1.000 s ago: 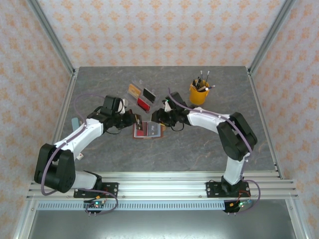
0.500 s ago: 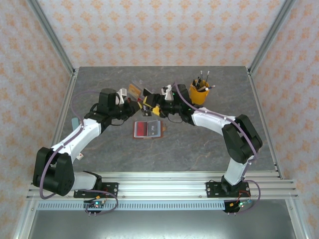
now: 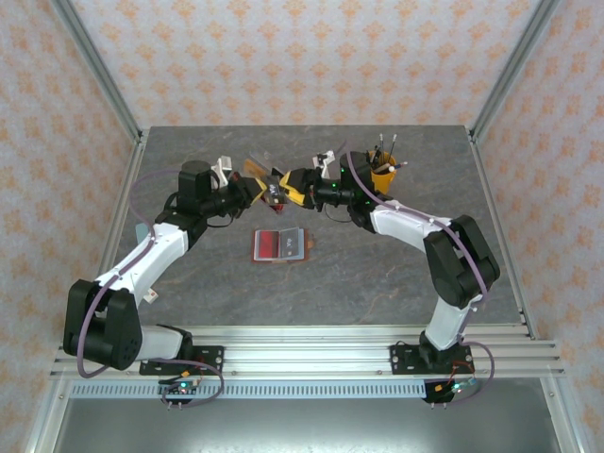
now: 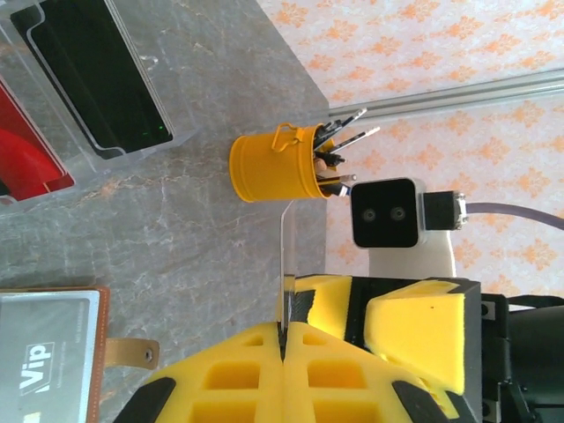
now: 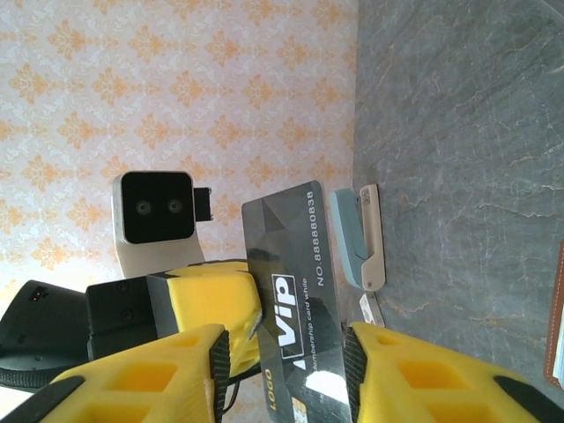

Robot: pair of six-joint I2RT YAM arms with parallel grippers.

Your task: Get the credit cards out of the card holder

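Viewed from above: a grey table (image 3: 377, 283), with the left arm (image 3: 160, 247) and right arm (image 3: 406, 225) both stretched to its far middle, tips meeting in the air. Reads as a mid-air hand-over of one card, with the emptying only part done.

Lying open and flat on the table, nearer the arm bases and well apart from both arm tips: the reddish-brown card holder (image 4: 100, 352). Holds a grey card (image 4: 44, 370) printed "Vip", so more left to take out.

Raised between the arm tips: a black credit card (image 5: 295, 264). Gripped at one end by the left jaws, closed tight on it. Flanked by the right jaws, standing apart on either side; cannot tell whether pressing on it.

Calls next, on this reading, for a firm close of the right jaws before any release by the left, then a set-down clear of the holder.

From the right wrist, shows its printed face, long axis running steeply from upper left to lower right, lettering along it. From the left wrist, appears edge-on, a thin line pointing out of the left jaws towards a yellow pen pot (image 4: 269, 167). Judged roughly level with the table.
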